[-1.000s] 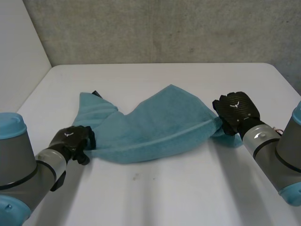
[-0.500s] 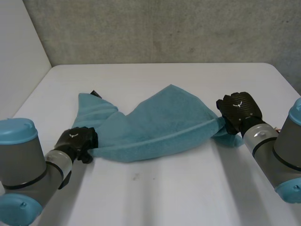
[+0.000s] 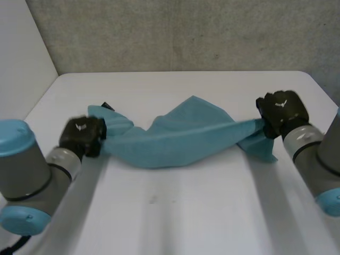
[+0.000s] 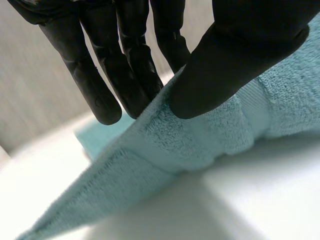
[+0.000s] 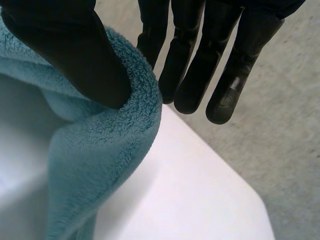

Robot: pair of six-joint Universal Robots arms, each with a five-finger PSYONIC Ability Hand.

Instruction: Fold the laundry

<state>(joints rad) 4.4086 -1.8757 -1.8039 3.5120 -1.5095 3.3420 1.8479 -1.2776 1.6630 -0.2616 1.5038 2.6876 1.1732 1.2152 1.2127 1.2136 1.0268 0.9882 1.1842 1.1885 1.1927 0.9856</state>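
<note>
You have a teal towel slung between the two hands, its middle sagging low to the white counter. Your left hand pinches one end at its flat woven band, thumb against fingers. Your right hand pinches the other end's rolled edge likewise. The cloth is looped terry. A rough grey wall stands behind. Each hand's back bears a white mark, too small to read.

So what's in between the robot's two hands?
The blue towel, seen in the head view. It hangs stretched from the left hand to the right hand, each pinching one end.
</note>
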